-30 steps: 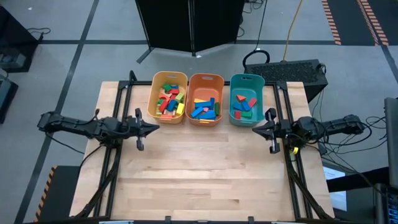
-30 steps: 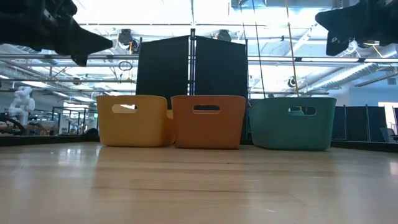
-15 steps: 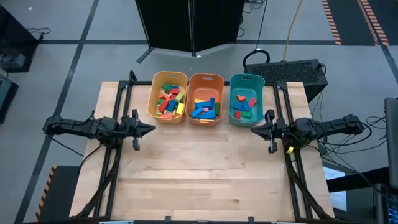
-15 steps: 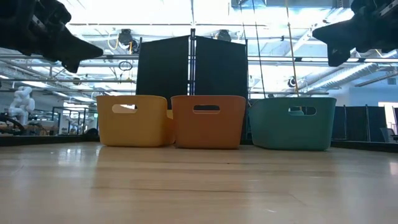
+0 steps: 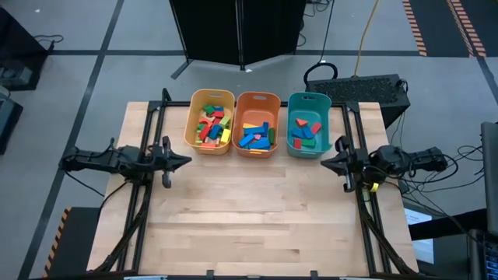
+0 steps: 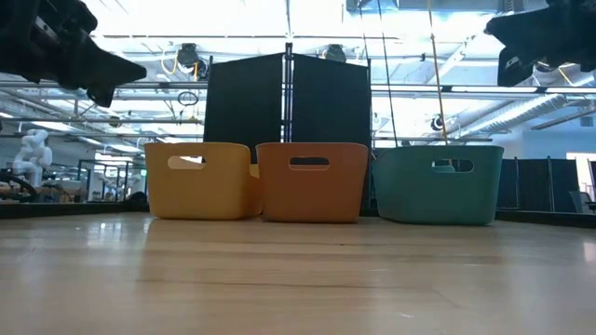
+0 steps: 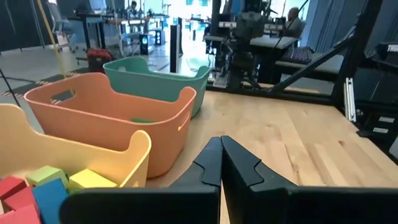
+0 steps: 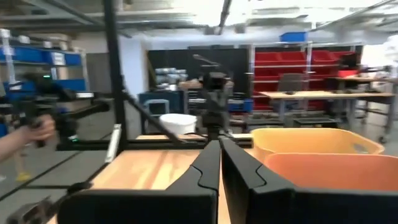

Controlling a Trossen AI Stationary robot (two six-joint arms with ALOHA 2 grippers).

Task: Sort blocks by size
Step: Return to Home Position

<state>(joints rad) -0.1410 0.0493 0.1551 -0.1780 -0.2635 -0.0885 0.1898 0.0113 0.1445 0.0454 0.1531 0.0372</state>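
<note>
Coloured wooden blocks lie inside three bins at the table's far edge: small ones [image 5: 212, 124] in the yellow bin [image 5: 210, 100], blue and yellow ones [image 5: 257, 137] in the orange bin [image 5: 257, 98], red, blue and green ones [image 5: 305, 134] in the teal bin [image 5: 309, 98]. My left gripper [image 5: 187, 161] hovers shut near the table's left edge, pointing level toward the middle, with nothing in it. My right gripper [image 5: 324, 163] hovers shut near the right edge, pointing toward the left, also with nothing in it. In the left wrist view the shut fingers [image 7: 221, 144] point past the yellow bin [image 7: 74, 152].
Bare wooden tabletop [image 5: 257, 210] spreads in front of the bins. Black frame rails [image 5: 148, 124] run along both table sides. A black panel [image 6: 287, 98] stands behind the bins. A person's hand [image 8: 22, 140] shows at the room's edge in the right wrist view.
Both arms have drawn back from the middle: my left gripper toward the table's left edge, my right gripper toward the right edge. Both stay shut.
</note>
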